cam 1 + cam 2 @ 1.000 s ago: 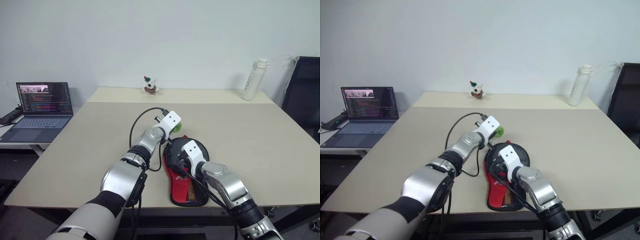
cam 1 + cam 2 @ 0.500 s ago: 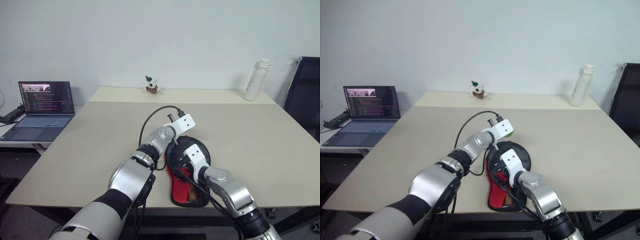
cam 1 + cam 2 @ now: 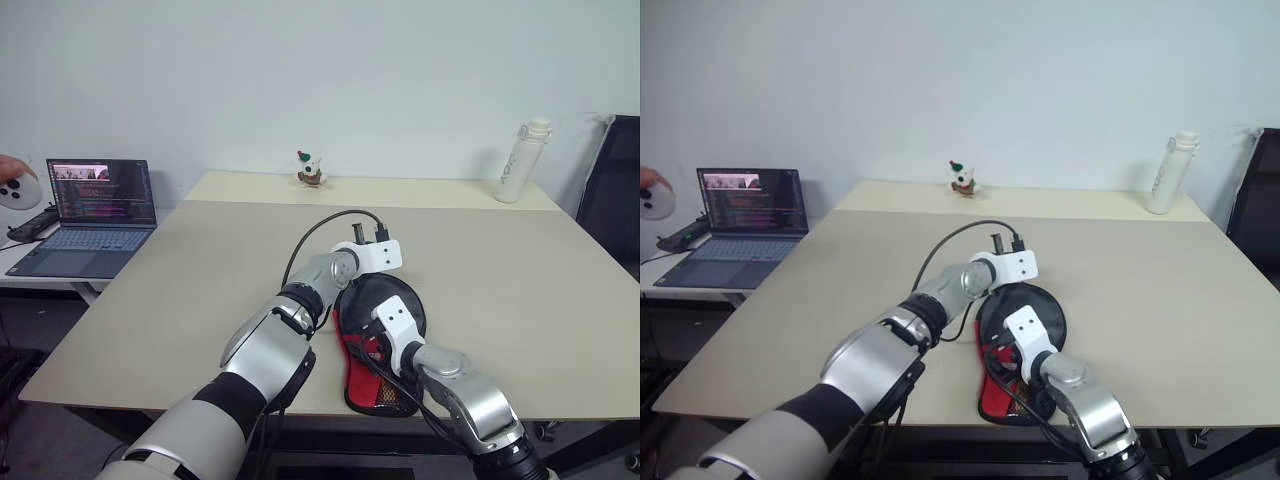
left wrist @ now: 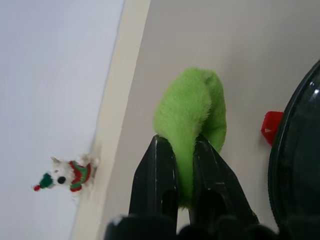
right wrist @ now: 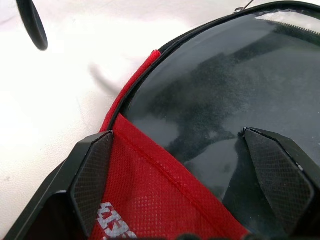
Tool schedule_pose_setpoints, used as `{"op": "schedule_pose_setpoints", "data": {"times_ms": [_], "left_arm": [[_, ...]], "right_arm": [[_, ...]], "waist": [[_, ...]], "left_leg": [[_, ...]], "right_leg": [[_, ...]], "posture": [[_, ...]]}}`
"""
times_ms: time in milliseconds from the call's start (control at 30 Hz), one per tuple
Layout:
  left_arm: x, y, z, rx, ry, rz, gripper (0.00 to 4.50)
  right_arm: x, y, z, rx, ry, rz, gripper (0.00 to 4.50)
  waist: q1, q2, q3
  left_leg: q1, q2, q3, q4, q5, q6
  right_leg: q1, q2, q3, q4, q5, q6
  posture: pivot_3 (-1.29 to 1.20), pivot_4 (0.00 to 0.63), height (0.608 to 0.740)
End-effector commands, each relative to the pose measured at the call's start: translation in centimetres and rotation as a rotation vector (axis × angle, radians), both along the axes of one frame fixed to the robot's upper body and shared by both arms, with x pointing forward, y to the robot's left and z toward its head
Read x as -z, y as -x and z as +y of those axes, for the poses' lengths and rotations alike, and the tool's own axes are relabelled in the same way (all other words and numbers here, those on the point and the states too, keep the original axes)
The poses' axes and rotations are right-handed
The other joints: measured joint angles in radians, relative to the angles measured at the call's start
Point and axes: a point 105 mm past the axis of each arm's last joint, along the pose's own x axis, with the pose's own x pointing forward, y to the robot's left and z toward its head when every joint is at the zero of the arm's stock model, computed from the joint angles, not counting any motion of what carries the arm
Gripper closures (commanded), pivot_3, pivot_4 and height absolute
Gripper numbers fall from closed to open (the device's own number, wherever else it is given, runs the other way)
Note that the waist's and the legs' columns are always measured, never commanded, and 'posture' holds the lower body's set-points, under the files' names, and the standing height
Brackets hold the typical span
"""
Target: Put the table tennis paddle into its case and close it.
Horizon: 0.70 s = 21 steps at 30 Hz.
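The case lies flat on the desk near its front edge, its round black part away from the robot and its red lower part pointing back toward the desk edge. The table tennis paddle itself cannot be made out apart from the case; in the right wrist view a dark round face sits inside the zip edge, but whether that is the bat or the cover's own panel is not clear.

The left gripper is at the far rim of the case, on the side away from the robot, clenched on the green ball charm; the fuzzy green ball bulges out past the black fingertips. Just beside the charm, a small red tab sticks out from the black rim of the case.

The right gripper rests on the middle of the case, where the red fabric meets the black face, with its two fingers spread wide, one over the red part and the other over the dark face, grasping nothing.

Beyond the case, at the far edge of the desk, stand a small toy figure and, far to the case's right, a white bottle.
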Motion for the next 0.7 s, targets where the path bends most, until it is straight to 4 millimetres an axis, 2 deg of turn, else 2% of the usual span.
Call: {"op": "schedule_pose_setpoints", "data": {"times_ms": [33,167,367,467,700], "left_arm": [[-5.1,0.1,-2.3,0.075,0.002,-0.181,4.49],[-5.2,0.0,-2.1,0.06,-0.01,-0.194,4.49],[-2.7,0.8,-3.5,0.058,0.136,-0.006,4.49],[-1.3,1.3,-4.1,0.08,0.128,0.047,4.49],[0.2,1.9,-4.7,0.101,0.145,0.12,4.49]], "right_arm": [[8.9,5.0,-0.8,-0.007,0.121,0.4,0.0],[9.0,5.2,-0.9,-0.005,0.121,0.405,0.0],[8.8,4.8,-0.8,0.003,0.116,0.398,0.0],[8.6,4.5,-0.7,0.007,0.11,0.391,0.0],[8.3,4.4,-0.3,0.009,0.099,0.384,0.0]], "waist": [[0.0,0.0,0.0],[0.001,0.0,0.0],[0.001,0.0,0.0],[0.001,0.0,0.0],[0.001,0.001,-0.002]], "left_leg": [[0.0,0.0,0.0,0.0,0.0,0.0],[0.0,0.0,0.0,0.0,0.0,-0.001],[0.0,0.0,-0.001,0.0,0.0,-0.001],[0.0,0.0,-0.001,0.0,0.0,-0.001],[0.0,0.0,-0.001,-0.001,0.0,-0.001]], "right_leg": [[0.0,0.0,0.0,0.0,0.0,0.0],[0.0,0.0,0.0,0.0,-0.001,0.001],[0.0,0.0,-0.001,0.0,-0.001,0.0],[0.0,0.0,-0.001,0.0,-0.001,0.0],[0.0,0.0,-0.001,0.0,-0.001,0.0]], "posture": [[0.0,0.15,0.74],[0.0,0.15,0.74],[0.0,0.15,0.74],[0.0,0.15,0.74],[0.0,0.15,0.74]]}}
